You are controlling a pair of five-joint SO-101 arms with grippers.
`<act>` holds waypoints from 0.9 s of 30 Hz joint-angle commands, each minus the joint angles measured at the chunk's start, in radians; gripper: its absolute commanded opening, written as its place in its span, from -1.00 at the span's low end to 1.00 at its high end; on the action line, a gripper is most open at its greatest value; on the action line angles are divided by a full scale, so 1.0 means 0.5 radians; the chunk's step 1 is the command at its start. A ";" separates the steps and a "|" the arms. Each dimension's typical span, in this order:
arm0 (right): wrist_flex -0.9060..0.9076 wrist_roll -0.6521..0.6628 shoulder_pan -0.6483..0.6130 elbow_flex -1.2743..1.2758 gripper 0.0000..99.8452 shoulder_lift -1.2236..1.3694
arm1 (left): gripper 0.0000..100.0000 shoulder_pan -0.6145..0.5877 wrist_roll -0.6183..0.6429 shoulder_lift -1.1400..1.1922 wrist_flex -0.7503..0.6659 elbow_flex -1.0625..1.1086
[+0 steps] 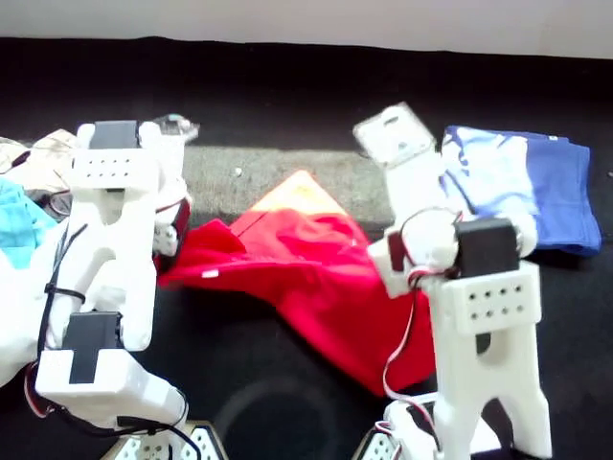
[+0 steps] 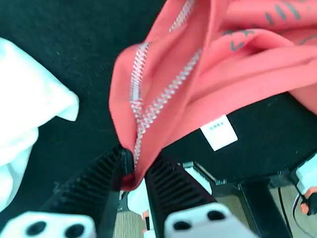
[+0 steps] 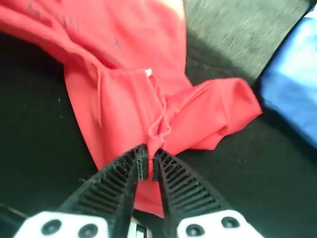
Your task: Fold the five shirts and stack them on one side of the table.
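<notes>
A red shirt (image 1: 316, 259) lies spread and crumpled across the middle of the black table, lifted at both sides. My left gripper (image 2: 134, 173) is shut on a stitched hem of the red shirt (image 2: 198, 74) at its left edge. My right gripper (image 3: 147, 166) is shut on a bunched fold of the red shirt (image 3: 133, 89) at its right edge. A folded blue shirt (image 1: 522, 187) rests at the far right, behind the right arm (image 1: 479, 316). At the left edge lies a heap of unfolded shirts: a white one (image 2: 25, 114), a turquoise one (image 1: 19, 225) and a beige one (image 1: 43, 158).
A strip of sunlight lies on the table behind the red shirt. The left arm (image 1: 105, 259) stands over the pile of shirts at the left. Bare black tabletop (image 1: 268, 383) shows in front, between the two arm bases.
</notes>
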 commanded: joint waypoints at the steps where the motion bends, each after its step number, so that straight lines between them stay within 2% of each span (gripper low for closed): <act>1: -0.091 0.163 -0.075 0.545 -0.99 -0.232 | -0.98 0.017 -0.058 -0.097 0.000 0.146; 5: -0.143 0.384 -0.094 0.910 -0.99 -0.373 | -0.98 -0.008 -0.055 -0.097 -0.080 0.173; 8: -0.115 0.423 -0.091 0.925 -0.97 -0.416 | -0.98 -0.029 -0.055 -0.097 -0.123 0.173; 14: -0.017 0.420 -0.081 0.858 -0.54 -0.434 | -0.98 -0.029 -0.055 -0.097 -0.132 0.176; 17: -0.008 0.399 -0.075 0.686 -0.53 -0.434 | -0.98 -0.029 -0.055 -0.097 -0.132 0.180; 21: -0.155 0.224 0.094 0.446 -0.53 -0.413 | -0.98 -0.044 -0.055 -0.097 -0.132 0.180; 27: -0.535 0.098 0.468 0.591 -0.51 -0.146 | -0.98 -0.115 -0.055 -0.097 -0.120 0.180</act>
